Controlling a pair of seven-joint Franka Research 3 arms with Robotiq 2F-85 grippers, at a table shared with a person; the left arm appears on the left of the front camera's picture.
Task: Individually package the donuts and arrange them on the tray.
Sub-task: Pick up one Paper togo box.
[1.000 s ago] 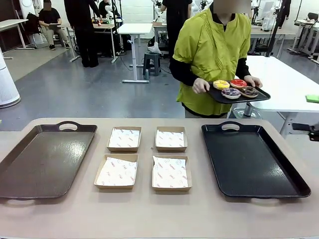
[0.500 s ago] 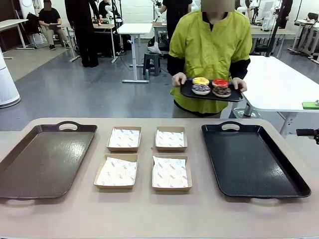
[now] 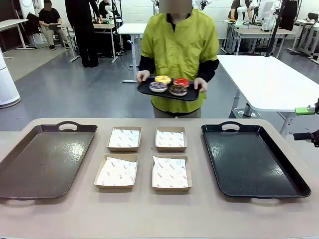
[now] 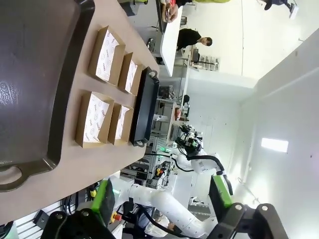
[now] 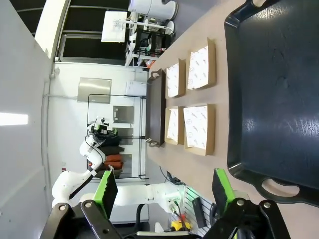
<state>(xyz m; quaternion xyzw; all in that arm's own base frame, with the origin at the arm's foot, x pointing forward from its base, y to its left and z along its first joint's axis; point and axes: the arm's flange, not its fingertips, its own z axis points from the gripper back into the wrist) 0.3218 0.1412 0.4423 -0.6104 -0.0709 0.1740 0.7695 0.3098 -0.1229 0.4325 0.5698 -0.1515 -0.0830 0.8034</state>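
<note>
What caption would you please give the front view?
Person holds black tray of four iced ring donuts behind four paper-lined cardboard boxes.

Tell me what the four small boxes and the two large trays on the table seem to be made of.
Boxes: matte brown cardboard, by the folded edges, lined with white printed paper. Left tray: probably moulded plastic, dull brown, with a cut-out handle. Right tray: likely the same, black and glossier, showing reflections.
</note>
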